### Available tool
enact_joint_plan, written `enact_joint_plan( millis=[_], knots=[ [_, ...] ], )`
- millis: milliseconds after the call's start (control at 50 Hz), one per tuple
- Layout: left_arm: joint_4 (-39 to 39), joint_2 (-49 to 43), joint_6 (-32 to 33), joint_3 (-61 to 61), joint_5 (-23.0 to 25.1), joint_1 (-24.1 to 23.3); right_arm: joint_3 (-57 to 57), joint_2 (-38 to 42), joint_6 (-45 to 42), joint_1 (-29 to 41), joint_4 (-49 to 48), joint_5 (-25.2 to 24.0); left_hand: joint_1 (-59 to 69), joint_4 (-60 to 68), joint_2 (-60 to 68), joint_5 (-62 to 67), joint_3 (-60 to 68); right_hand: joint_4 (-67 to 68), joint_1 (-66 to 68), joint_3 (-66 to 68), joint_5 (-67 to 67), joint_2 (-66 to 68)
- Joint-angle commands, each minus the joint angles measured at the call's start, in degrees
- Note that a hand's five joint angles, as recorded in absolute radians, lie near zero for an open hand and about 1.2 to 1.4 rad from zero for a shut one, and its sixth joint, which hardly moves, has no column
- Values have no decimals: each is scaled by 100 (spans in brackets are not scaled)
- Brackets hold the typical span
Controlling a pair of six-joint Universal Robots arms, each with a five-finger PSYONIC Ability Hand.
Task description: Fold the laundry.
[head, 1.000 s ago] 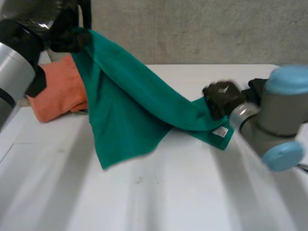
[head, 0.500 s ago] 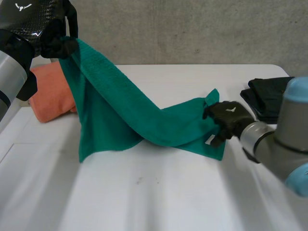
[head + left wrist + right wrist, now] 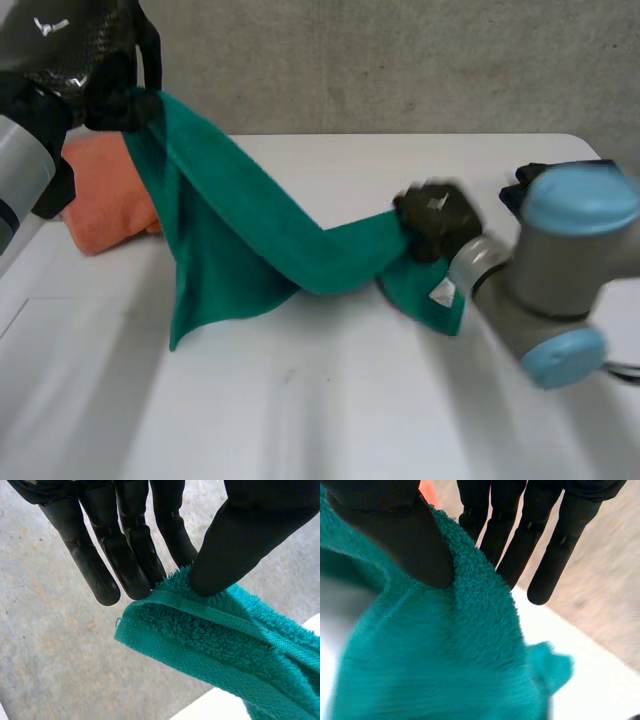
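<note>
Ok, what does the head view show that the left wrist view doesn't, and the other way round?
Head view: the right hand clamped on the low end of the green towel, the towel's sagging span between the hands, and the orange cloth behind it. Left wrist view: the left hand up close, thumb and straight fingers pinching the towel's hemmed edge. Both: the left hand holding that towel raised.

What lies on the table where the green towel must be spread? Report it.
Nothing visible: the table in front of the towel is bare. The orange cloth lies beyond the towel near the left hand, the black cloth beyond the right hand, both off to the sides.
</note>
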Motion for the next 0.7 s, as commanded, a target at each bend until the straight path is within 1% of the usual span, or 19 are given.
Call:
enact_joint_plan(
  millis=[20,60,80,140,180,220,280,340,420,440,460,500,520,540,580,600,620,660,700],
  knots=[
    [-929,-209,608,-148,5,51,-607,-2013,-944,-620,1936,-188,1445,1116,1144,1395,1164,1149,1557,1204,1377,1256],
    [-1157,-358,871,-200,5,51,-966,-2058,-1207,-813,2654,-329,1445,1116,1144,1395,1164,1149,1557,1204,1377,1256],
    [-1359,-516,1134,-288,5,42,-1065,-2049,-1269,-892,2868,-373,1445,1116,1144,1395,1164,1149,1557,1204,1377,1256],
    [-1606,-902,1635,-429,-3,-37,-1215,-1953,-1462,-1208,3465,-513,1445,1116,1144,1395,1164,1149,1557,1204,1377,1256],
    [-1633,-1105,1777,-455,-3,-89,-1224,-1751,-1595,-1271,3651,-532,1445,1116,1144,1395,1164,1149,1557,1204,1377,1256],
    [-1581,-1473,1883,-403,-12,-221,-1224,-1288,-1901,-1280,3748,-480,1445,1116,1144,1395,1164,1149,1557,1204,1377,1256],
    [-1370,-1913,1883,-228,-12,-309,-1259,-821,-2244,-1271,3749,-400,1445,1116,1144,1395,1164,1149,1557,1204,1377,1256],
    [-852,-2423,1927,290,-65,-389,-1381,-512,-2333,-1254,3696,-347,1445,1116,1144,1395,1164,1149,1557,1204,1377,1256],
    [-18,-2881,1962,1309,-74,-380,-2189,42,-2185,-1175,3039,-84,1445,1116,1144,1395,1164,1149,1557,1204,1377,1256],
    [202,-2942,1954,1564,-91,-371,-2539,164,-2062,-1140,2558,65,1445,1116,1144,1395,1164,1149,1557,1204,1377,1256],
    [648,-3021,1954,2010,-152,-362,-2707,192,-1992,-1131,2266,153,1445,1116,1144,1395,1164,1149,1557,1204,1377,1256],
    [1133,-3022,1962,2408,-258,-354,-2937,192,-1851,-1113,1599,303,1445,1116,1144,1395,1164,1149,1557,1204,1377,1256],
    [1388,-3022,1971,2575,-328,-345,-3068,157,-1711,-1113,795,416,1445,1116,1144,1395,1164,1149,1557,1204,1377,1256],
    [1895,-3005,1962,2820,-503,-310,-3078,105,-1649,-1113,369,452,1445,1116,1144,1395,1164,1149,1557,1204,1377,1256],
    [2294,-2961,1945,2963,-618,-292,-3043,-53,-1552,-1113,-361,505,1445,1116,1144,1395,1164,1149,1557,1204,1377,1256],
    [2470,-2926,1945,2981,-645,-309,-2991,-237,-1517,-1104,-886,497,1445,1116,1144,1395,1164,1149,1557,1204,1377,1256],
    [2663,-2804,1945,2938,-697,-362,-2956,-300,-1516,-1095,-996,471,1445,1116,1144,1395,1164,1149,1557,1204,1377,1256],
    [2647,-2706,1945,2824,-698,-397,-2938,-405,-1507,-1095,-971,400,1445,1116,1144,1395,1164,1149,1557,1204,1377,1256],
    [2542,-2531,1927,2464,-698,-433,-2894,-476,-1490,-1087,-708,164,1445,1116,1144,1395,1164,1149,1557,1204,1377,1256]
  ],
)
